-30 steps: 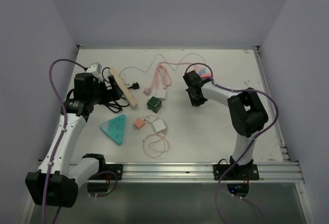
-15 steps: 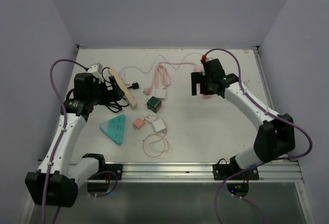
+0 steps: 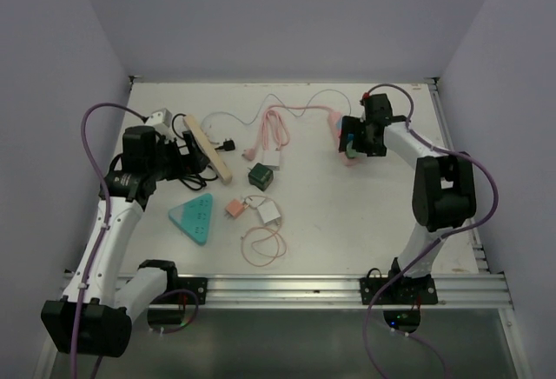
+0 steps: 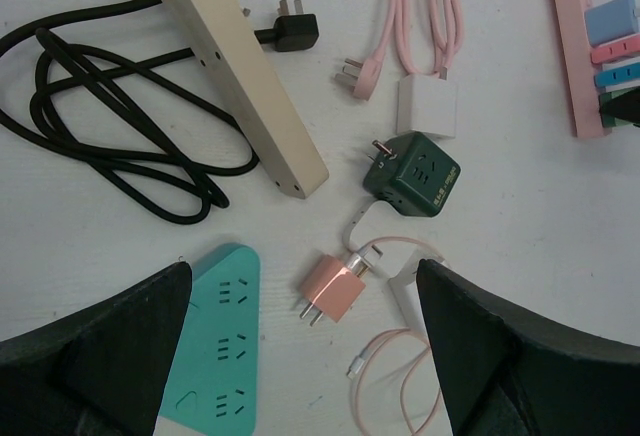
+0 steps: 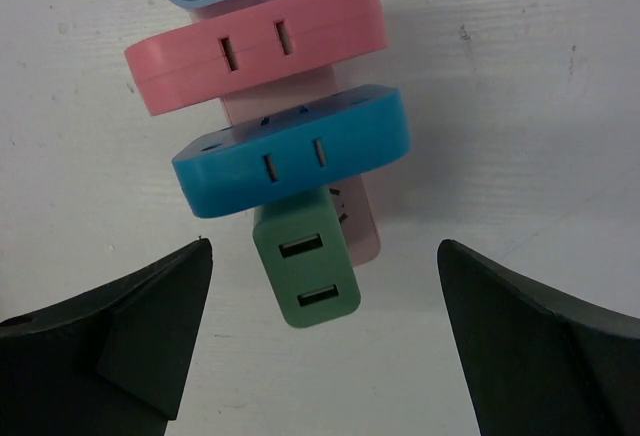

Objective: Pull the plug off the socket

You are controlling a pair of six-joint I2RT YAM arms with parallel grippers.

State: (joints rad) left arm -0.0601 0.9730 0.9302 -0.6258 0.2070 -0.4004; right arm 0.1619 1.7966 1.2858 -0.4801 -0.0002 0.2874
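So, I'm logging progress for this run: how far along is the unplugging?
Done: nothing yet; the green adapter, blue adapter and pink adapter all sit plugged into the pink power strip. In hand: the right gripper hovers open over the green adapter, not touching it. Remaining: close, grip and pull a plug free.

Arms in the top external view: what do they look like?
The left arm and right arm have white links and black joints, each trailed by a looping purple cable. The left hand and right hand are black, with broad dark fingers.
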